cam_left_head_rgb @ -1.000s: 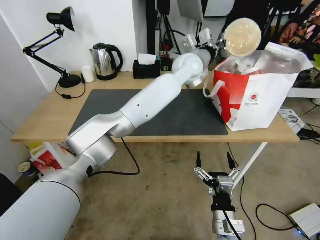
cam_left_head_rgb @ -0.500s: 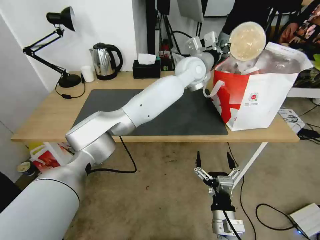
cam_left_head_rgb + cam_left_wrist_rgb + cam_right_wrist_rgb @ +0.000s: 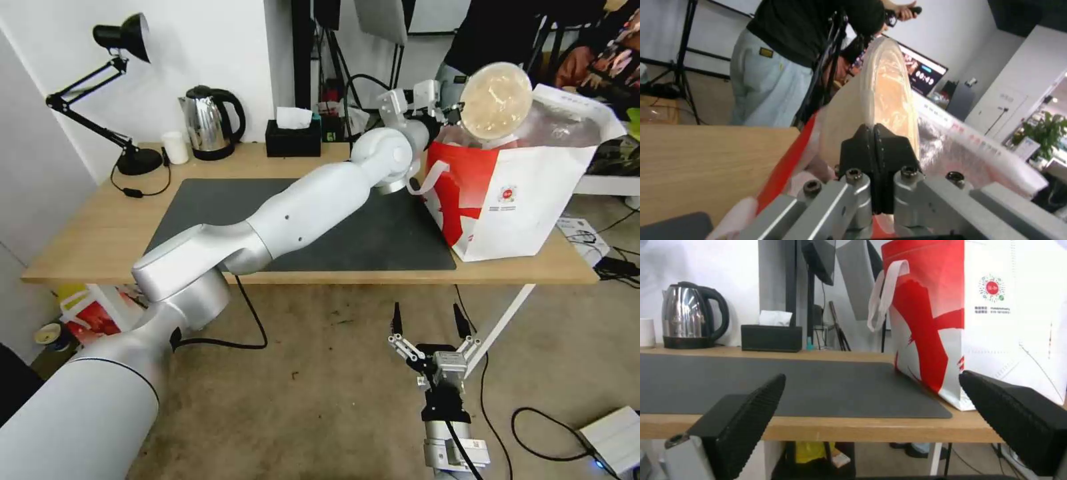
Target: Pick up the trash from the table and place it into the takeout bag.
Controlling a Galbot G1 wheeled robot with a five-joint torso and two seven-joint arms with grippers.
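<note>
Tan film-covered bowl (image 3: pixel 496 100) — tilted above takeout bag (image 3: pixel 527 193).

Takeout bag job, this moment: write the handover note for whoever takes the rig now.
Left gripper: shut on the rim of the tan film-covered bowl, which is tipped on edge over the open mouth of the takeout bag, at its left side.
Right gripper: open, parked low in front of the table, holding nothing.
The bag stands at the right end of the table, just beside the dark mat.
Done: no other trash lies on the table; the bag's contents cannot be made out.
Left: lower the bowl in, release it, and pull the left arm clear.
</note>
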